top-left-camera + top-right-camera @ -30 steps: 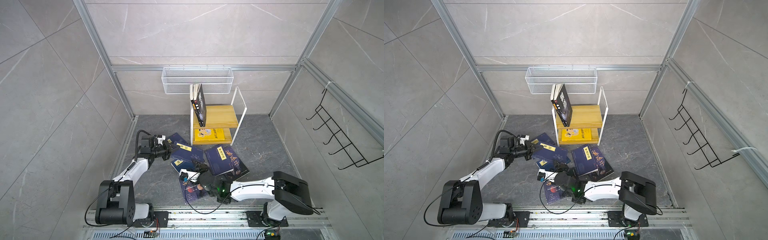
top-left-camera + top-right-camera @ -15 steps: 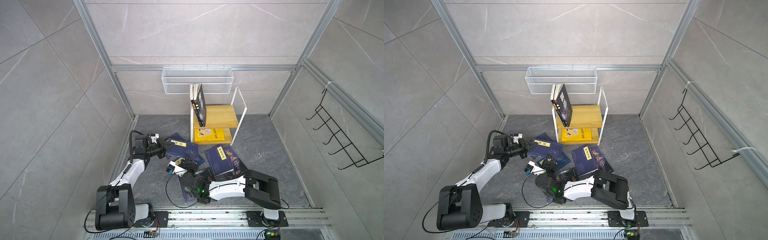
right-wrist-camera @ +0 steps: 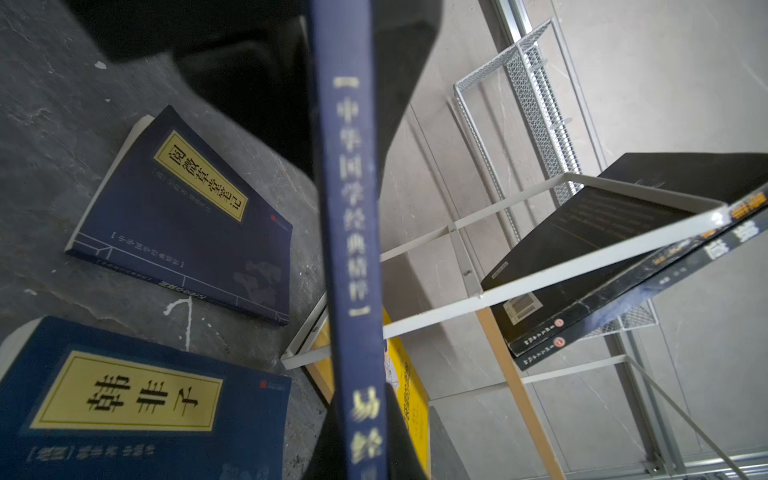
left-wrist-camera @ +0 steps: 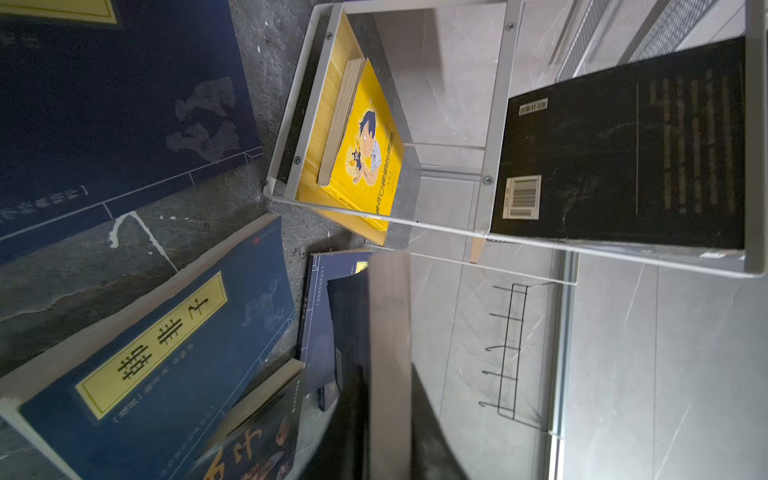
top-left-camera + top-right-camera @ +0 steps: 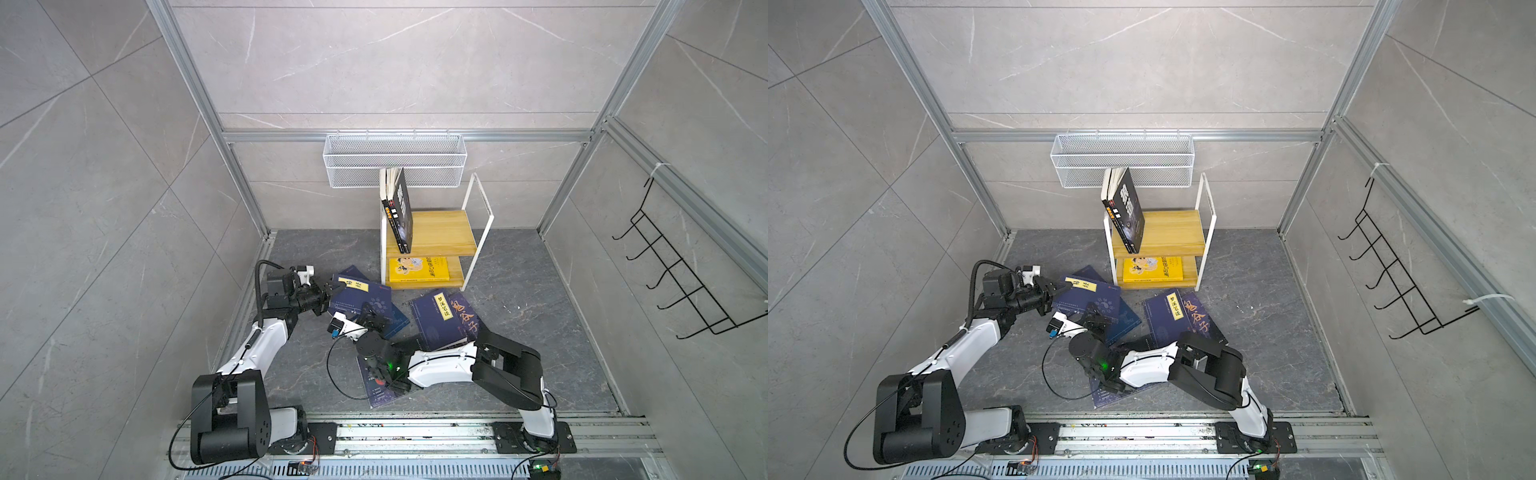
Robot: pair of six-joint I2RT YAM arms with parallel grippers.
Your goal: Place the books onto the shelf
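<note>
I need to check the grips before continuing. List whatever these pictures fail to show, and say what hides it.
- Left hand: cannot tell whether it is open or gripping. It is too small in both top views and blurred in the left wrist view.
- Navy book clamped in the right hand: the right wrist view shows only its spine.
- Book beneath the right arm: the arm hides its title in both top views.

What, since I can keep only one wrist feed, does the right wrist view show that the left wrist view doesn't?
Only right wrist: a navy book spine, close to the lens. Only left wrist: the black wire hook rack and an orange-calligraphy cover. Both: the yellow-labelled navy book, the shelf, its yellow book, and black books leaning on top.
</note>
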